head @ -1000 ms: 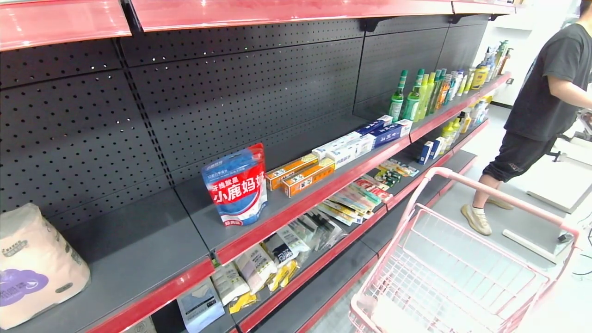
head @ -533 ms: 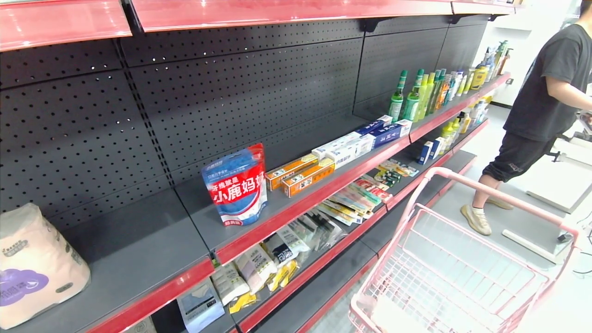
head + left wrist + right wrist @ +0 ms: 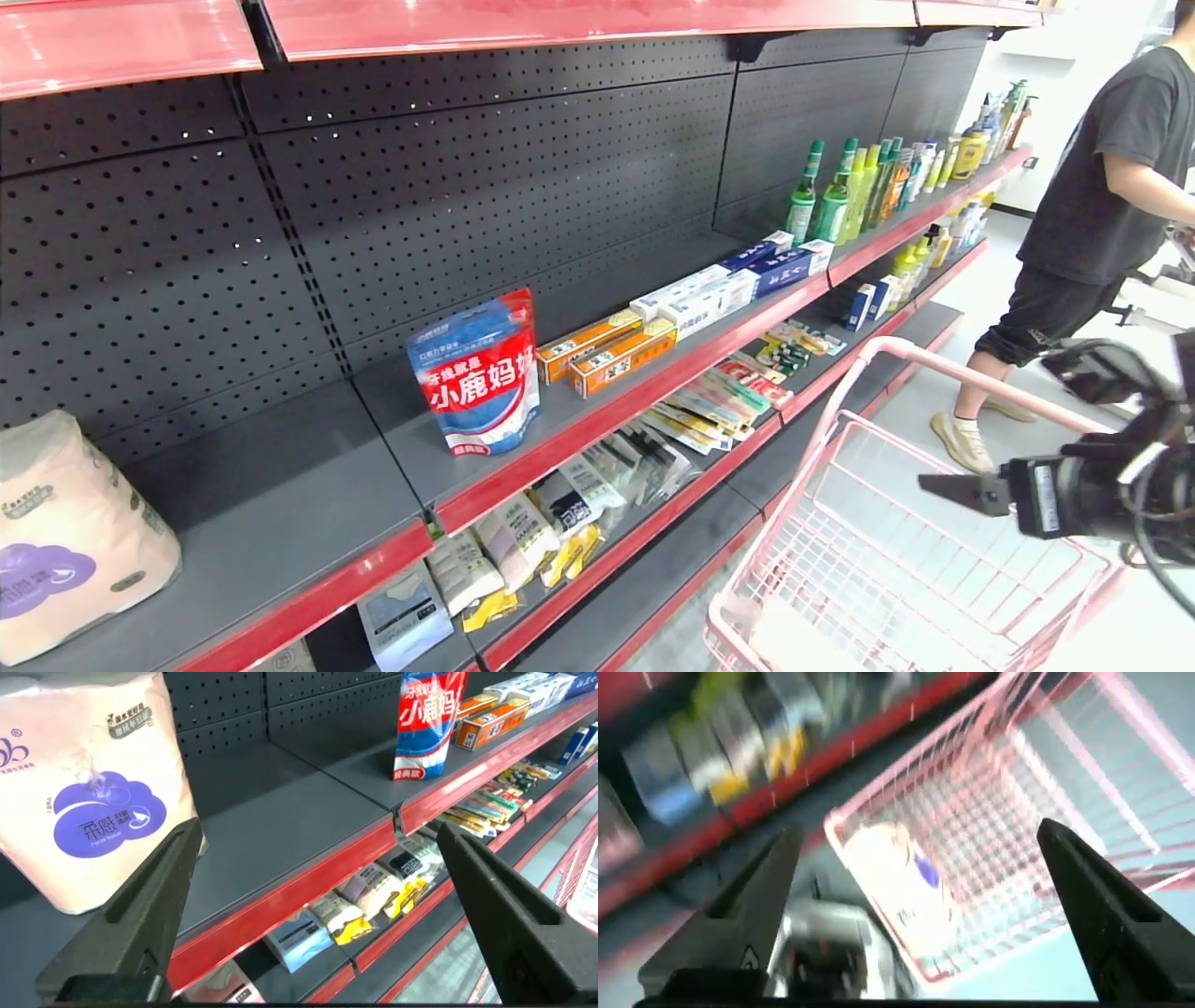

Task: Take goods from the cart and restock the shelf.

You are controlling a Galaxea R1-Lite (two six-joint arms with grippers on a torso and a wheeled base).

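The tissue pack (image 3: 896, 882) lay in the bottom of the pink cart (image 3: 934, 366), under my right pincer (image 3: 918, 833), fingers spread wide above the cart; I judged the pick just starting, needing a descent onto the pack, then closing.

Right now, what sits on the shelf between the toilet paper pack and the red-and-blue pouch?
Only bare grey shelf separates the toilet paper pack from the pouch, as the head view shows.

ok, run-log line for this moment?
step: pick not yet done | right claw: open, over pink cart | left claw: open, by shelf | in cart: white pack
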